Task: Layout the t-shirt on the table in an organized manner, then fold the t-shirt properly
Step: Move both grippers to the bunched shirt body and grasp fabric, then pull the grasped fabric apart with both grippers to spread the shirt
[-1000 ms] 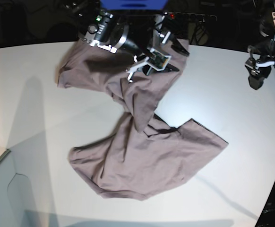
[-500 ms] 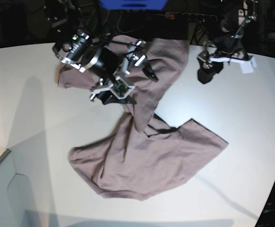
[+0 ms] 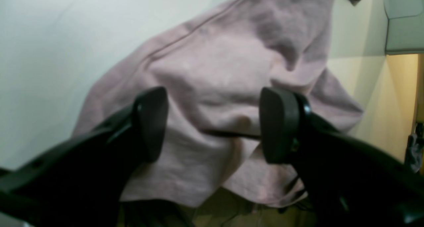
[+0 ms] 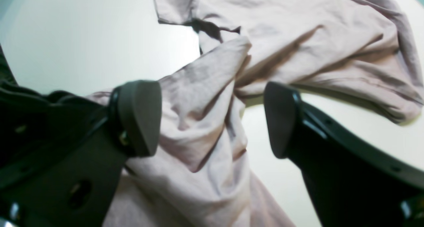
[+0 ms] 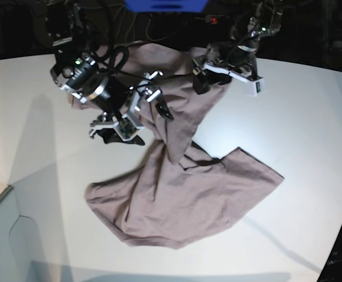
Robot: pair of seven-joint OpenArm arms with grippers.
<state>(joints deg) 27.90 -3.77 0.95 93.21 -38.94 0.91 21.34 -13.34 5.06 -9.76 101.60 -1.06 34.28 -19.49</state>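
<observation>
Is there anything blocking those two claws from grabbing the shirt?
Nothing visible. Both the left gripper and right gripper are open with only the t-shirt between their pads, on the table.

Plain mauve-grey t-shirt [image 5: 183,194] (no print), white table [image 5: 312,117], black tools w/ dark pads [image 4: 140,116]

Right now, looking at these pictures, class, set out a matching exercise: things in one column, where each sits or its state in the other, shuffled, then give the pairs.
Column 1
1. t-shirt
2. left end effector
3. right end effector
4. table

Column 2
A. open, over the shirt's far right part in the base view
B. white, under everything
C. crumpled and twisted, not laid flat
D. open, over the twisted middle fold, on the base view's left

Pairs: 1-C, 2-A, 3-D, 4-B
</observation>
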